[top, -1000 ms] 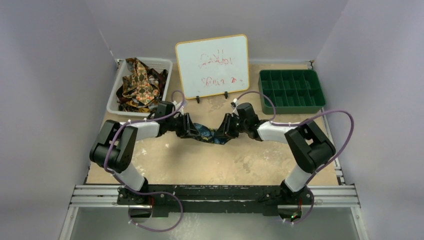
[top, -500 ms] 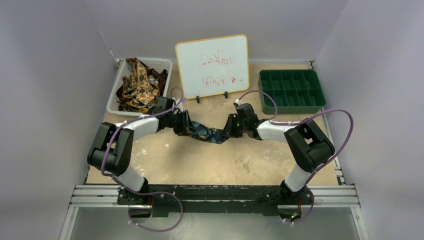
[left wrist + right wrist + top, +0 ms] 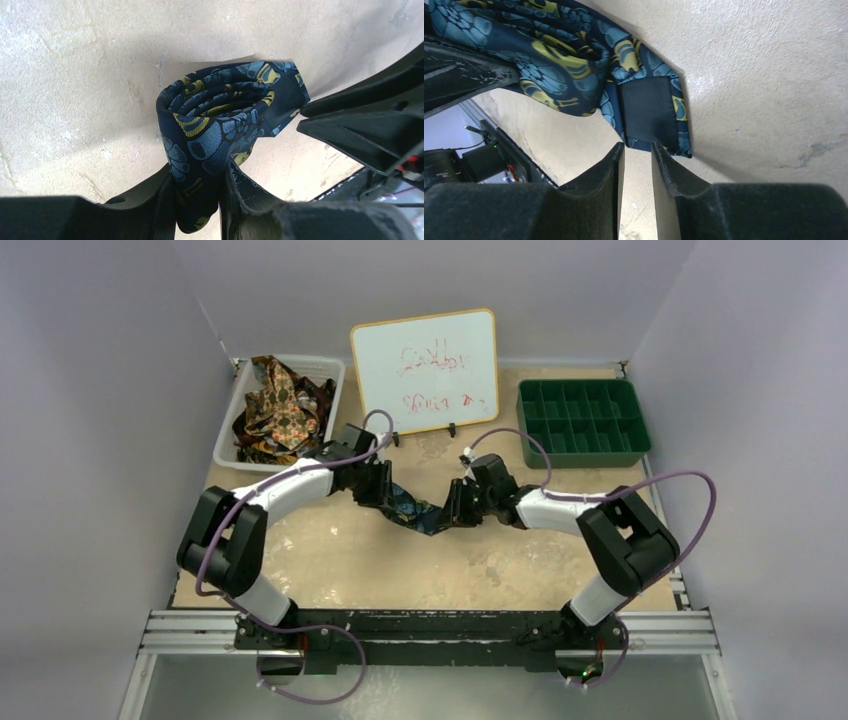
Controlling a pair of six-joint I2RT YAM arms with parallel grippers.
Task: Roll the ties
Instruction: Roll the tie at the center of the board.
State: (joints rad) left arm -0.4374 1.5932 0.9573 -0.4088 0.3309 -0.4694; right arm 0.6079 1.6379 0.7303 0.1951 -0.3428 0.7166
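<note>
A dark navy tie [image 3: 413, 510] with blue and gold print lies mid-table, partly rolled, between my two grippers. My left gripper [image 3: 384, 490] is shut on the roll. In the left wrist view, the tie's coiled layers [image 3: 220, 120] stick out past my left gripper [image 3: 197, 171], just above the table. My right gripper [image 3: 453, 512] is at the tie's other end. In the right wrist view my right gripper [image 3: 638, 146] stands narrowly open with bare table in the gap, and the tie's flat end [image 3: 649, 112] lies just beyond the tips. Other ties [image 3: 278, 405], brown, gold and red, fill a basket.
The white basket [image 3: 226, 440] sits at the back left. A whiteboard [image 3: 425, 370] with red writing stands at the back centre. A green compartment tray [image 3: 583, 420] sits at the back right. The sandy tabletop [image 3: 400, 570] stretches in front of the grippers.
The left gripper has stayed nearly in place, but its wrist has turned. The right gripper has shifted slightly nearer. The tie between them looks shorter and more bunched.
</note>
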